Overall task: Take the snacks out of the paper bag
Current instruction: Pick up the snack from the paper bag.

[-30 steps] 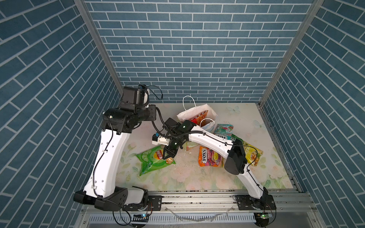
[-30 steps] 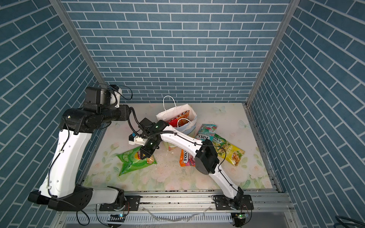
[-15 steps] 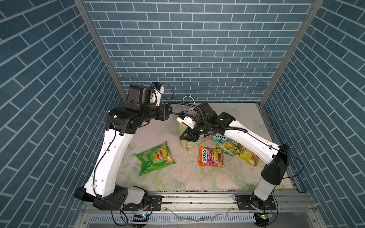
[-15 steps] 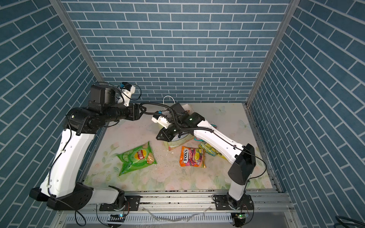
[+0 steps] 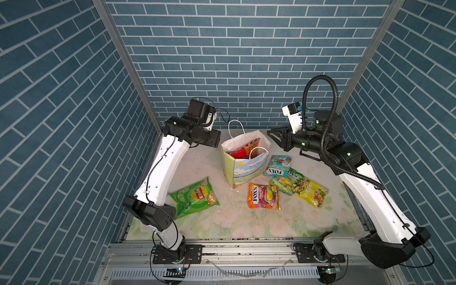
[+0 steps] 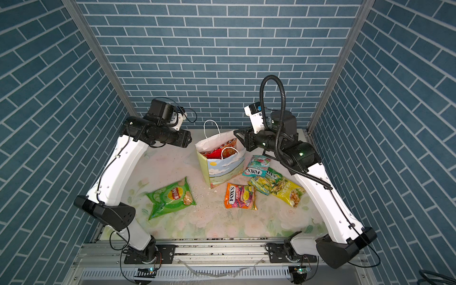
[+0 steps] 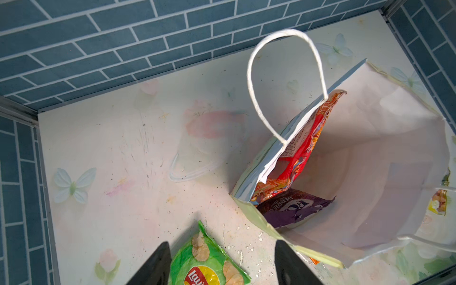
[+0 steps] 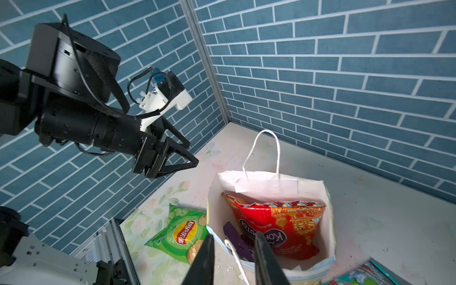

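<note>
While the paper bag (image 5: 244,170) stands upright toward the far middle of the tabletop (image 5: 234,222), its mouth gaping and one white cord handle sticking up at the far side, two of the snacks sit inside it: a red packet (image 8: 276,227) leaning against the far wall and a purple packet (image 7: 293,207) lower down at the bag's left end. Five more lie out on the tabletop. A green Lay's bag (image 5: 195,197) rests flat to the near left of the paper bag, well apart from the others. An orange FOX'S packet (image 5: 262,199) lies just near of the bag's painted face. A teal FOX'S packet (image 5: 276,165) sits just beside the bag's right side, overlapping a green-yellow FOX'S packet (image 5: 286,181), which in turn meets a yellow packet (image 5: 312,193) farther right. The left hand (image 7: 223,259) hovers to the left of the bag with its jaws spread wide and nothing between them. The right hand (image 8: 235,234) hovers to the bag's right, jaws parted by a narrower gap (also empty), pointing toward the bag's opening.
</note>
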Tool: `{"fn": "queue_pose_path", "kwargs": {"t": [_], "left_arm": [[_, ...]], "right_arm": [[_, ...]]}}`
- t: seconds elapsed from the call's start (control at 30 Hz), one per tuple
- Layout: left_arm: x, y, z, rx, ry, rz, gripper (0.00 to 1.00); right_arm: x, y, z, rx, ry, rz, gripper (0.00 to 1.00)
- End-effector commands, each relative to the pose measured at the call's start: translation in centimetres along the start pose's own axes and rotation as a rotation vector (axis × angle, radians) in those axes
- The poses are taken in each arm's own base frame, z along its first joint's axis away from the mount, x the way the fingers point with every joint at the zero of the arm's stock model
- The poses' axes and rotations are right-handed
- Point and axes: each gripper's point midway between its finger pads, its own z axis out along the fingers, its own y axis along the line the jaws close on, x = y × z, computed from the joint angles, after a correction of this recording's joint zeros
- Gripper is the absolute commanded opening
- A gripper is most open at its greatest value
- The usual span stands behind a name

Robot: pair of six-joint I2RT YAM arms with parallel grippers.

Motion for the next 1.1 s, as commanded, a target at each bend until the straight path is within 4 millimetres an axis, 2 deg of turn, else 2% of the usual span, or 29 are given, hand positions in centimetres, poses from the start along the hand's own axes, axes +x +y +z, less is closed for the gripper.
{"fn": "queue_pose_path", "kwargs": {"t": [0.0, 0.13, 0.27, 0.43, 0.6, 0.73, 0.77, 0.83, 0.87, 0.93, 1.07], "left_arm": [[-0.7, -1.7, 0.6, 0.029, 0.002, 0.084, 0.73], [-1.9, -2.7, 2.4, 0.06, 0.001, 0.117, 0.74], [-2.2, -3.1, 4.5, 0.06, 0.032, 0.14, 0.73], [-2.4, -3.5, 6.4, 0.071, 0.046, 0.155, 0.68], [-2.6, -4.1, 7.9, 0.088, 0.057, 0.162, 0.66], [-2.7, -4.9, 8.9, 0.117, 0.06, 0.171, 0.66], [-2.7, -5.0, 9.1, 0.119, 0.063, 0.171, 0.64], [-2.7, -5.2, 9.3, 0.124, 0.069, 0.171, 0.53], [-2.7, -5.3, 9.3, 0.122, 0.072, 0.172, 0.52], [-3.0, -4.9, 8.8, 0.084, 0.063, 0.185, 0.53], [-4.3, -3.8, 6.6, -0.012, -0.022, 0.191, 0.56]], "right_arm": [[1.2, -1.8, 0.3, 0.064, 0.024, 0.04, 0.28], [1.4, -2.3, -0.3, 0.093, 0.014, 0.041, 0.28], [1.5, -2.8, -0.9, 0.117, 0.007, 0.042, 0.28], [1.7, -3.4, -1.3, 0.136, 0.003, 0.044, 0.28], [2.1, -3.7, -1.1, 0.138, 0.014, 0.054, 0.28], [3.1, -4.0, -0.3, 0.133, 0.06, 0.075, 0.28], [3.4, -4.2, -0.1, 0.136, 0.072, 0.086, 0.28], [4.0, -4.7, 0.7, 0.143, 0.11, 0.12, 0.27], [4.2, -4.8, 1.1, 0.141, 0.131, 0.134, 0.26], [4.7, -4.8, 1.8, 0.128, 0.171, 0.159, 0.24], [5.0, -5.0, 2.5, 0.124, 0.177, 0.181, 0.23]]}}
